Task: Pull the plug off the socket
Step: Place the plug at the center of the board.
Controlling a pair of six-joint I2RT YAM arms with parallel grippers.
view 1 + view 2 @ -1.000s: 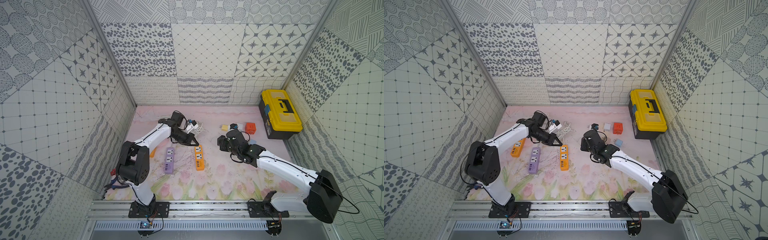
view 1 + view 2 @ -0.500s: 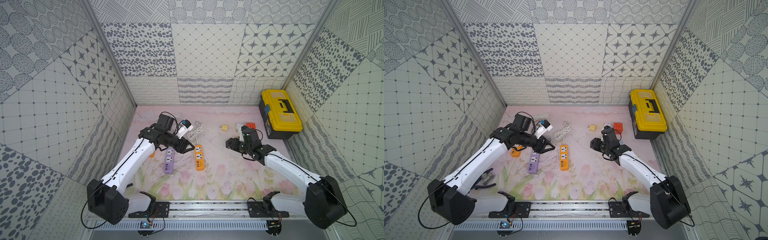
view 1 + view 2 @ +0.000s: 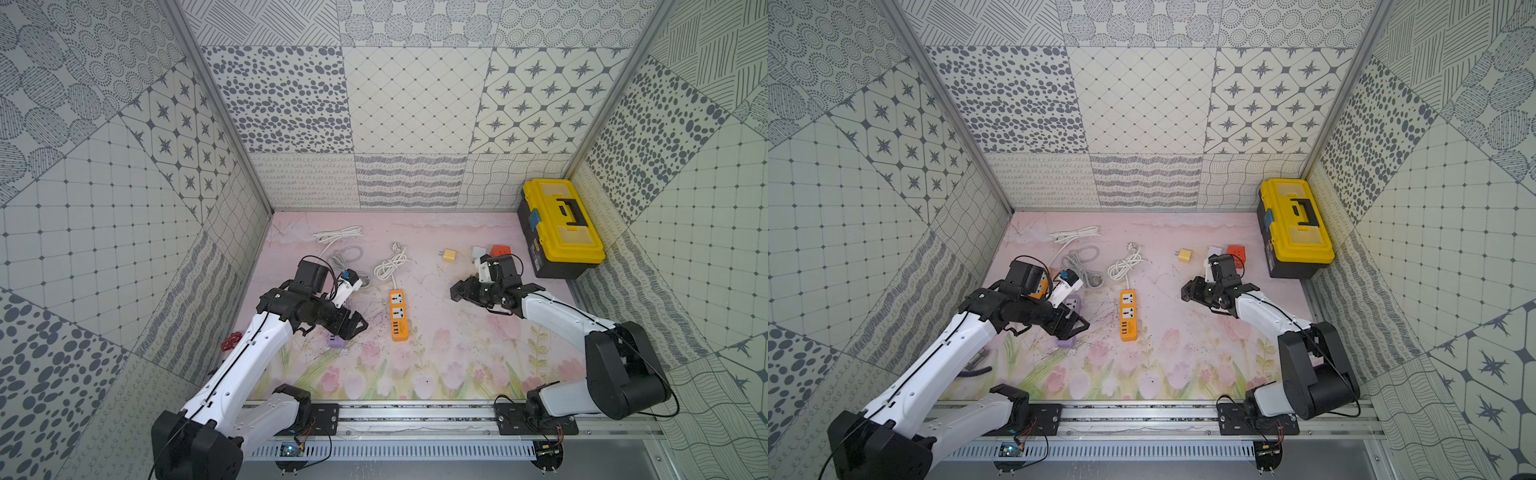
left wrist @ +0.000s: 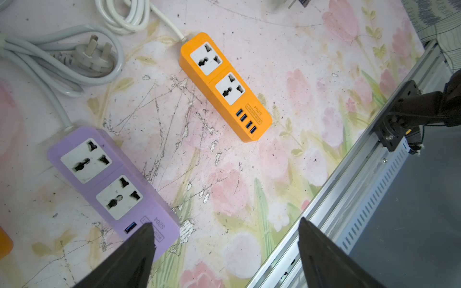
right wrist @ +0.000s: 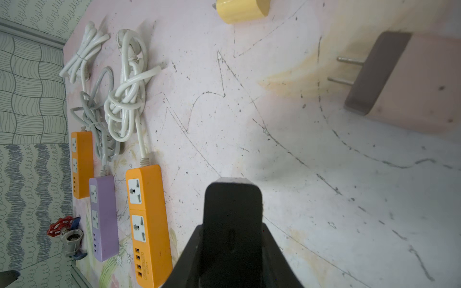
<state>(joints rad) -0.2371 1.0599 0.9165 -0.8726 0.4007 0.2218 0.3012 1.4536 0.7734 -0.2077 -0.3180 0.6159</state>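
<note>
- Looking at the plug with the black end (image 5: 233, 199): it's pinched in the right gripper (image 3: 460, 293), well apart from every socket. I'm fairly sure it's an adapter, but only its back shows.
- Small, hard plastic, probably light with slick sides, so squeeze the flat faces, never the pins.
- Purple strip (image 4: 112, 182) and orange strip (image 4: 224, 84) sockets sit empty.
- Left gripper (image 4: 224, 222) gapes wide, holding nothing, over the purple strip's end.

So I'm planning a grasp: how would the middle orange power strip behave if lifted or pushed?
The orange power strip looks like a rigid, flat-bottomed plastic bar, so it should stay stiff and probably slide rather than roll. Its tied white cord is attached at one end, so lifting would likely drag that floppy bundle and tilt the strip.
</note>
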